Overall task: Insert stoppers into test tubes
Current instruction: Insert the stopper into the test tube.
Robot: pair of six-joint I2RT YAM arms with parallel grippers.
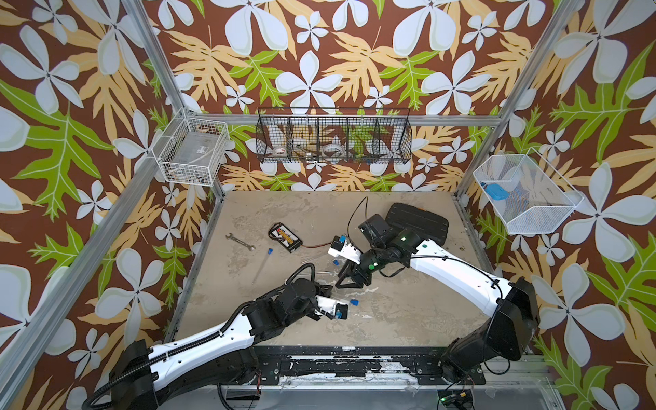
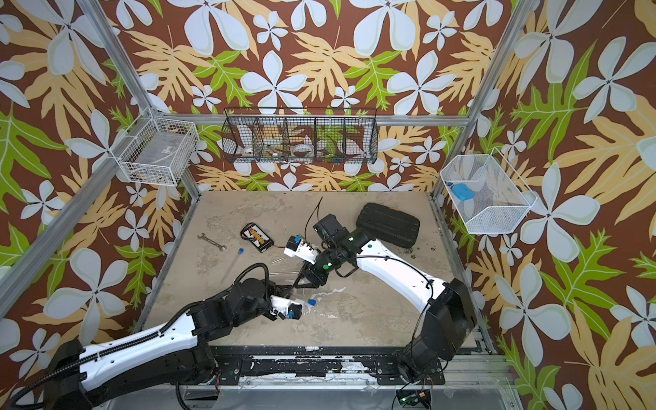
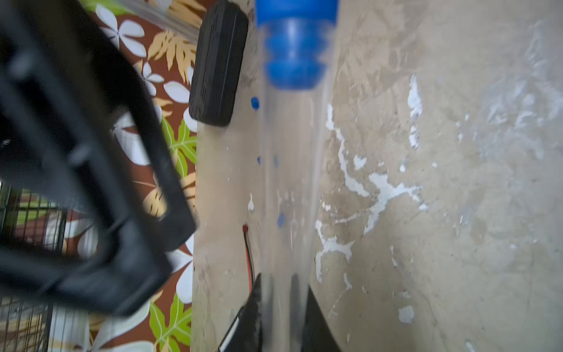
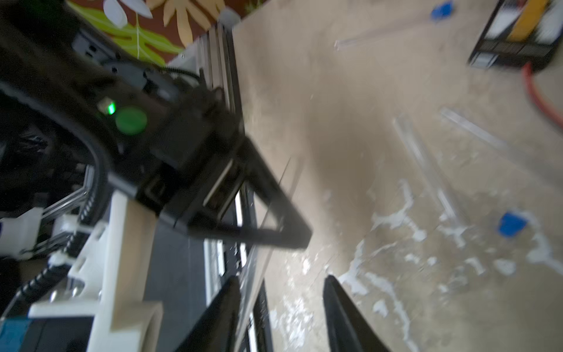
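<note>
1. Only the left wrist view shows the left gripper (image 3: 283,282) clamped shut on a slim clear plastic test tube (image 3: 292,183), with a ribbed bright-blue plug stopper (image 3: 294,51) in its far end.
2. The right wrist view, blurred, shows the right gripper (image 4: 281,279) with jaws apart and empty over the tan table (image 4: 365,91), with 1 loose blue stopper (image 4: 511,224) nearby.
3. Bare table runs to the front edge.
4. In both top views the test tube is hard to make out.
</note>
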